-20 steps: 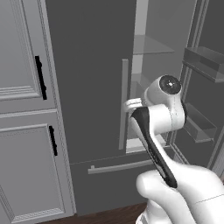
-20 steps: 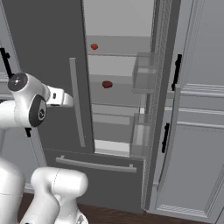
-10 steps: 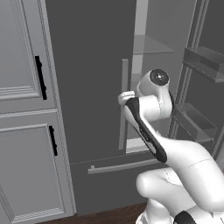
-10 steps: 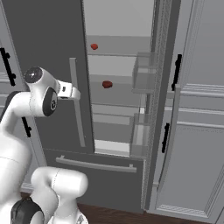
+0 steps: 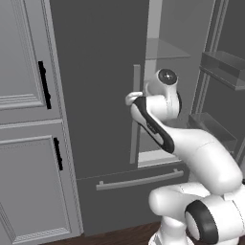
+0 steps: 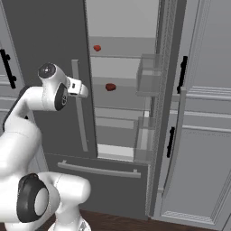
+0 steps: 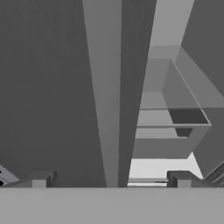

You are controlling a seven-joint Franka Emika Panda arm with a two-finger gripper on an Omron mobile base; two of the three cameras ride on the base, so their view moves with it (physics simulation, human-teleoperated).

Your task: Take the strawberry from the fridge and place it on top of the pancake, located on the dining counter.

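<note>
The fridge (image 6: 49, 40) fills the middle of the right base view, its right door swung wide so the pale interior shows between the dark left door and the door racks. A small red strawberry (image 6: 110, 86) lies on a glass shelf near the centre of that frame. A second small red item (image 6: 97, 48) sits on the shelf above it, toward the upper middle; what it is cannot be told at this size. Clear door bins (image 6: 149, 74) hang on the inner side of the open door, right of the shelves.

The white arm bends up from the lower left of the right base view, and the hand (image 6: 81, 89) points at the left door's long grey bar handle (image 6: 80, 108), just beside it, well left of the strawberry. In the hand view the two fingertips (image 7: 40, 180) stand wide apart at the bottom corners with nothing between them; the bar handle (image 7: 105, 100) runs up the middle of that frame and the lit shelves lie to the right.

In the left base view the light grey panelled cabinet (image 5: 24, 124) with black handles (image 5: 44, 85) occupies the left side, and the lower freezer drawer's handle (image 5: 139, 179) crosses the lower centre
</note>
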